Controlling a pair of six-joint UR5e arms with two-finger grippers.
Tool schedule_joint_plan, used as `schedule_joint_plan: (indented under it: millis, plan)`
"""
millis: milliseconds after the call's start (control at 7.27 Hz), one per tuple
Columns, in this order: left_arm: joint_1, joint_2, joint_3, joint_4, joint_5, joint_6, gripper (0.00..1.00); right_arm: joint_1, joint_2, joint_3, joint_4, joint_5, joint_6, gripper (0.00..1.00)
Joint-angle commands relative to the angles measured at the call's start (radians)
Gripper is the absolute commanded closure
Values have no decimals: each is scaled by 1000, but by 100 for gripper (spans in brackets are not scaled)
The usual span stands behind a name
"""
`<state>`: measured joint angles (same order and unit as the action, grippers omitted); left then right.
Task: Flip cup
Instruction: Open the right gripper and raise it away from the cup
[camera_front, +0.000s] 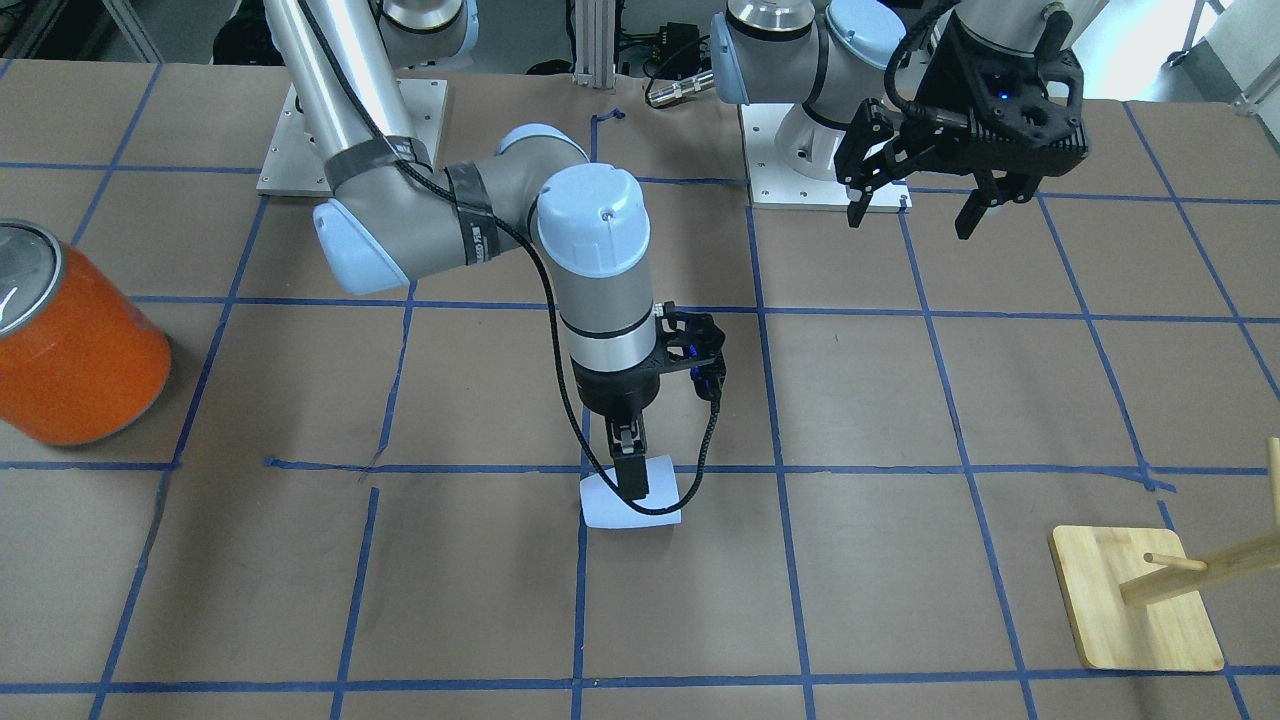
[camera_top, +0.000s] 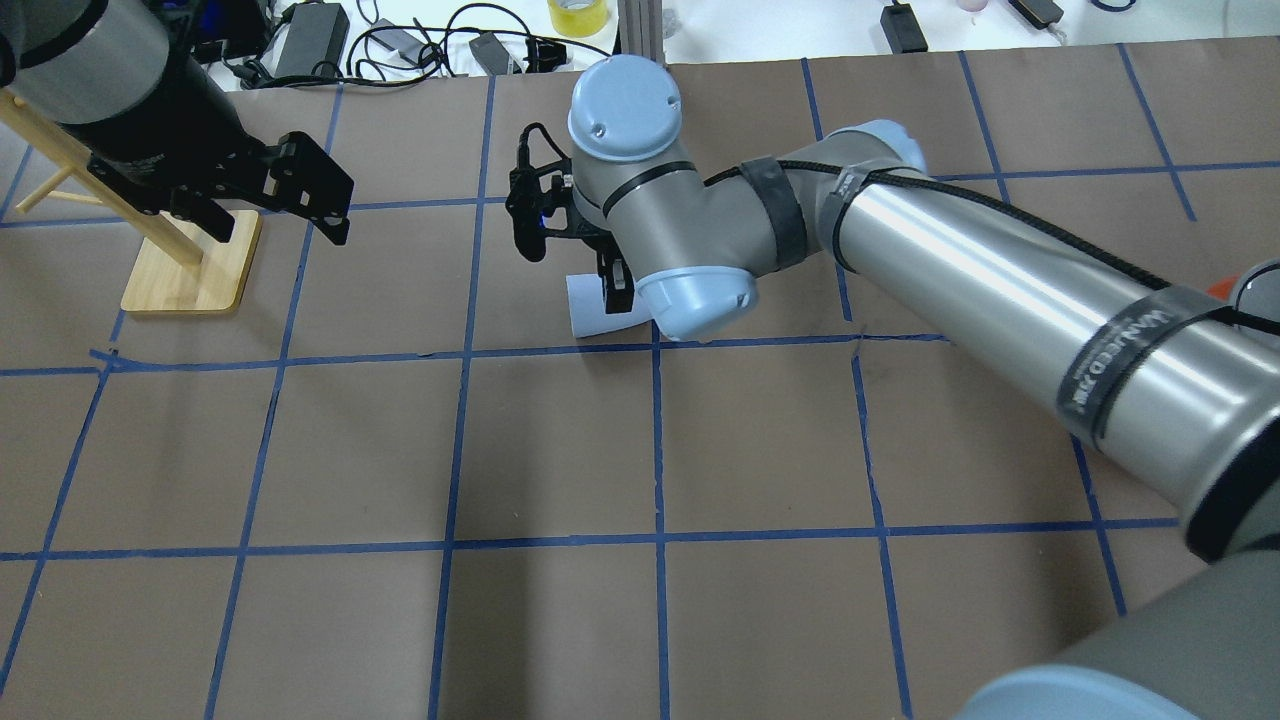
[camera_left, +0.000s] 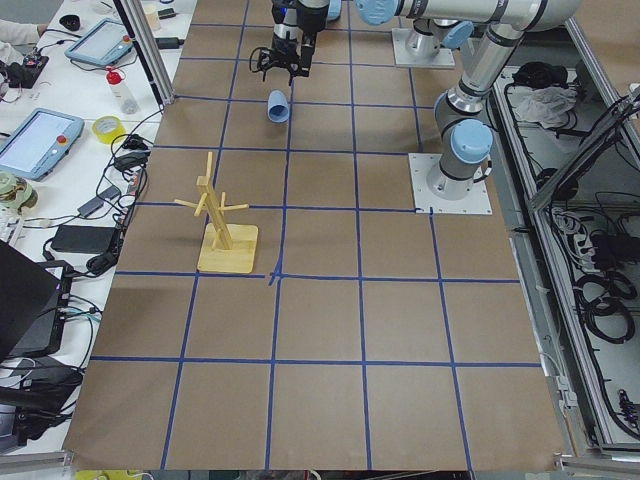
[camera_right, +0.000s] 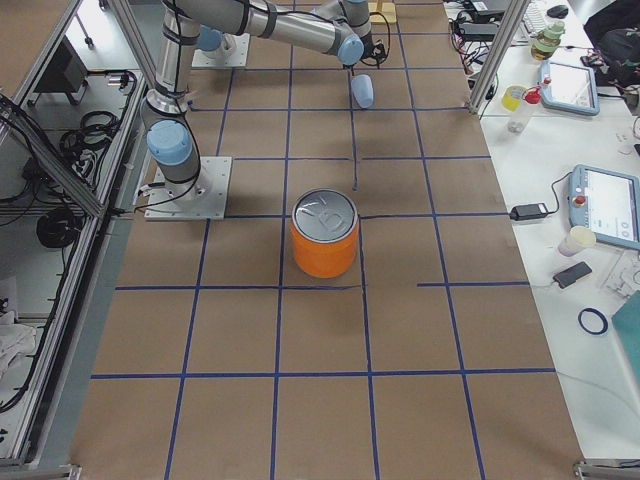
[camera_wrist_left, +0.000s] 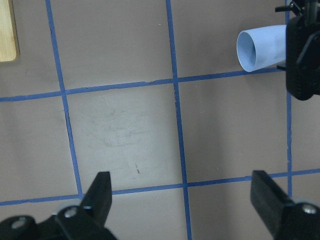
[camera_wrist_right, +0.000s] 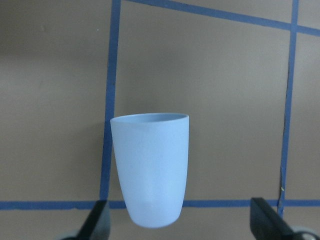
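Cup (camera_wrist_right: 150, 170) lies sideways on tabletop (camera_front: 900, 400); right tool (camera_front: 632, 485) open, above it to grab. Left tool (camera_front: 912, 208) open, parked clear.

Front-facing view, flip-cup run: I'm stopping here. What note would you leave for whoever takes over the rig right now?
Right gripper: jaws open, low over the cup, both still above it, not closed on it.
Left gripper: jaws open, empty, hovers above the table well away from the cup.
Cup: lies on its side on the table, mouth toward the robot's left.
Done: the approach only.
Left: close on the cup, turn it, set it down, release.
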<state>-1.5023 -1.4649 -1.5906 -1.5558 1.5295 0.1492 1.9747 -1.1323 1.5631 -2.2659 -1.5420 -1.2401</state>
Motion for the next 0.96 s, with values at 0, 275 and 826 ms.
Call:
schedule_joint_plan:
  millis: [0, 275, 826]
  plan:
    - [7, 15, -6, -22, -72, 1, 0, -86, -169, 0, 208, -1, 40, 0]
    - [49, -32, -19, -21, -225, 13, 0, -202, -306, 2, 418, 0, 68, 0]
    - [128, -239, -93, 128, -529, 107, 0, -358, -437, 6, 542, -15, 538, 0]
